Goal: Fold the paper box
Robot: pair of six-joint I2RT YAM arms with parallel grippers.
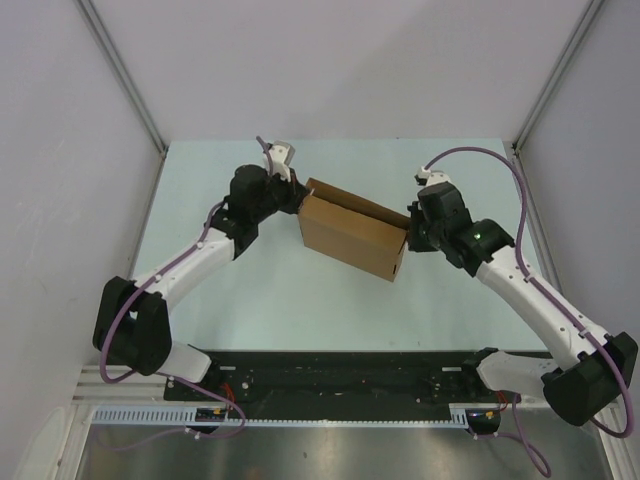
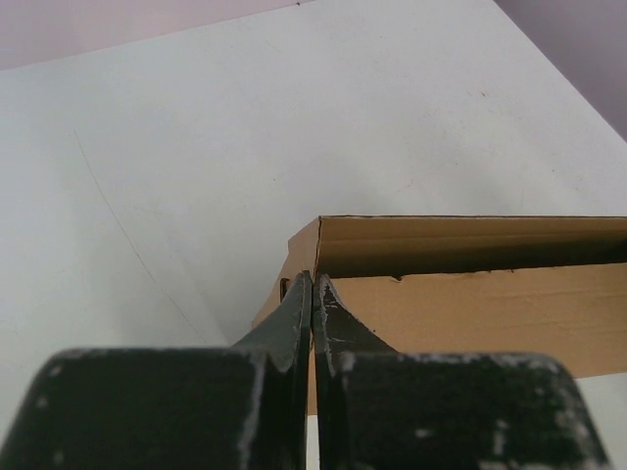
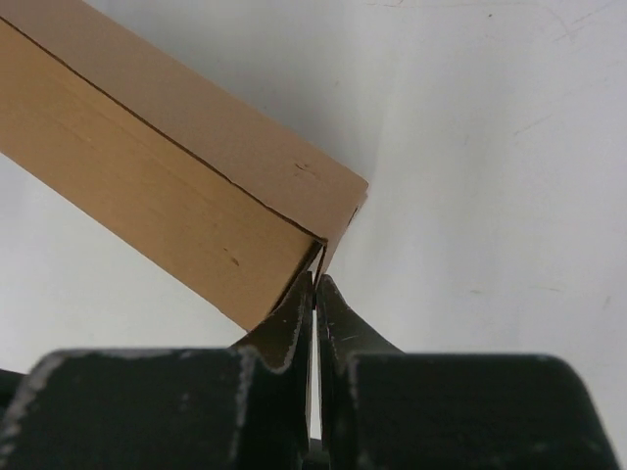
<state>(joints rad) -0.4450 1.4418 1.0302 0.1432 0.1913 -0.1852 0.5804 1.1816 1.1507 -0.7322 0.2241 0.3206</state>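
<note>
The paper box [image 1: 350, 238] is a plain brown cardboard oblong lying slantwise across the middle of the table, between my two arms. My left gripper [image 1: 298, 197] is at its far left corner. In the left wrist view that gripper [image 2: 313, 279] is shut, with a thin cardboard edge of the box [image 2: 490, 313] between its tips. My right gripper [image 1: 410, 232] is at the box's right end. Seen from the right wrist, that gripper [image 3: 313, 279] is shut on a thin flap edge at the box's [image 3: 167, 186] end corner.
The pale table top [image 1: 250, 290] lies inside white walls with metal corner posts [image 1: 125, 75]. A black rail [image 1: 340, 375] with the arm bases runs along the near edge.
</note>
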